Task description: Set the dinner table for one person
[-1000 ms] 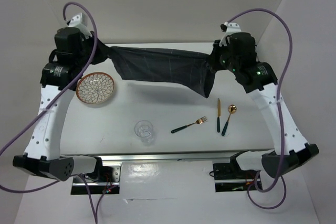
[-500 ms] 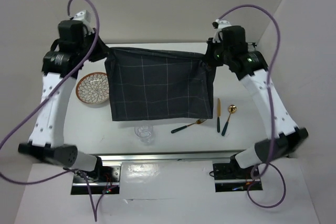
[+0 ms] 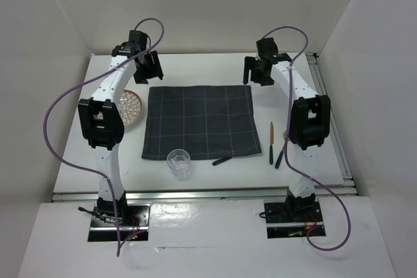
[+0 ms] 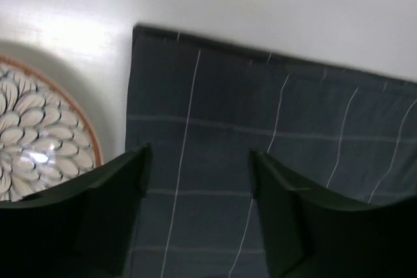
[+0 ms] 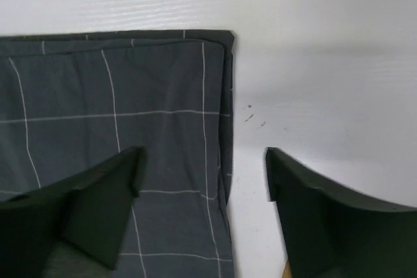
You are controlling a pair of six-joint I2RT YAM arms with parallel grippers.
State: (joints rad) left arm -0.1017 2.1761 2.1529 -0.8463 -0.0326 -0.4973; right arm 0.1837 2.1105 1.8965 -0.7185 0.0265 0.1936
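While the dark grey checked placemat lies spread flat on the white worktop – which stretches under everything in the top view, metal rails along its near and right edges – both arms reach out to the cloth's far side. Above the placemat's far left corner hovers the left hand, its dark fingers spread wide apart and gripping nothing; the cloth shows flat between them. Above the far right corner hangs the right hand, likewise parted and empty, one finger over the cloth and the other over bare white surface. At that corner the placemat's edge looks doubled, a narrow second layer running along its right side. Just beside the left edge of the placemat, with a thin strip of white between, sits a round patterned plate with an orange-brown rim, partly hidden by the left arm. A clear glass stands at the near edge, left of its middle – whether it touches the cloth cannot be told. From under the near edge, toward the right, pokes the dark handle of a fork. Right of the placemat lies a knife, and beyond that a spoon, half behind the right arm.
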